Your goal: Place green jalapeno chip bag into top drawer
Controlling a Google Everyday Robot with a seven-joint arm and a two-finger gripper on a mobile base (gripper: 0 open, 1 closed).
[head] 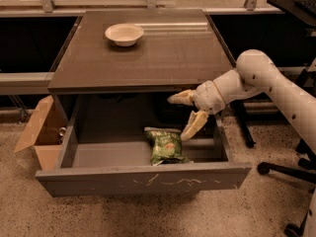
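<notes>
As green jalapeno chip bag [165, 146] lies inside open top drawer [143, 179], placement judged complete; gripper [178, 118] hangs just above-right, jaws spread, empty; only arm withdrawal outstanding

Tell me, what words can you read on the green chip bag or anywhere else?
On the green chip bag, lying in the open drawer: white and dark marks, too blurred to read.
On the drawer front: only pale scratches, no words.
On the bowl and the cardboard box: no writing shows.
On the gripper, open just above the bag to its right: no label shows.
</notes>
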